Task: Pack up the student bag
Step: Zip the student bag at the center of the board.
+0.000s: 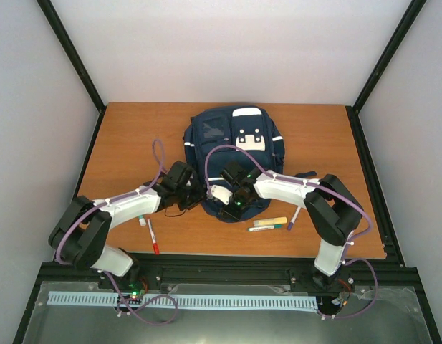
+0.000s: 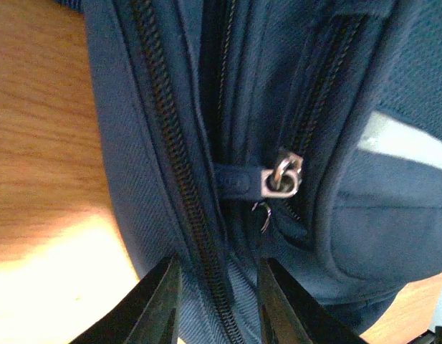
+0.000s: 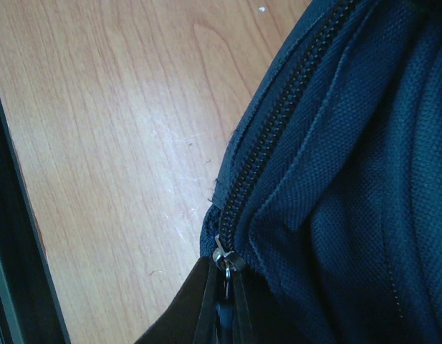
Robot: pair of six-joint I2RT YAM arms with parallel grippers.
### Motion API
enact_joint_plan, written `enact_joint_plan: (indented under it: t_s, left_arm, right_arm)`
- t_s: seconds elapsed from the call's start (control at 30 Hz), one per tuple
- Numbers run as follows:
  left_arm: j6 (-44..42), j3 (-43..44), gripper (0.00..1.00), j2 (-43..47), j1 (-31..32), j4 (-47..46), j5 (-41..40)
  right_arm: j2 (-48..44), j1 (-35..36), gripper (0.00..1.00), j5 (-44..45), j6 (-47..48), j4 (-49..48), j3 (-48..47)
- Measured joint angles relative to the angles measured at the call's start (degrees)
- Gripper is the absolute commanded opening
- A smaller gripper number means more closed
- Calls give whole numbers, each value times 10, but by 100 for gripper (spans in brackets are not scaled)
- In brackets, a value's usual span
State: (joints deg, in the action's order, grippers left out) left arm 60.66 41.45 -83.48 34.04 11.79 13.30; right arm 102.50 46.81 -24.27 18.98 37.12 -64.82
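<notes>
The student bag (image 1: 231, 147), navy with white patches, lies flat mid-table. My left gripper (image 1: 190, 188) is at its near left edge. In the left wrist view the jaws (image 2: 219, 290) stand partly open, one on each side of a closed zipper seam (image 2: 174, 143), with a ridge of bag fabric between them. A metal slider with a navy tab (image 2: 280, 179) sits just beyond. My right gripper (image 1: 235, 195) is at the bag's near end. It (image 3: 225, 294) is shut on the zipper pull of a slider (image 3: 226, 259) at the end of a closed zipper (image 3: 278, 122).
On the wood table (image 1: 127, 136) near the front edge lie a red marker (image 1: 153, 237), a yellow stick (image 1: 269, 221), a green pen (image 1: 268, 228) and a purple pen (image 1: 294, 217). A bag strap (image 1: 306, 174) trails to the right. Black frame posts border the table.
</notes>
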Motion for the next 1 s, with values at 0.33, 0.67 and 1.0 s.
enact_joint_plan:
  t_s: [0.33, 0.67, 1.0]
  left_arm:
    - [0, -9, 24, -2, 2, -7, 14]
    - [-5, -11, 1, 3, 2, 1, 8]
    - [-12, -28, 1, 65, 7, 26, -20]
  right_arm:
    - [0, 0, 3, -2, 0, -3, 0]
    - [6, -1, 3, -4, 2, 13, -12]
    - [-7, -41, 3, -12, 9, 28, -8]
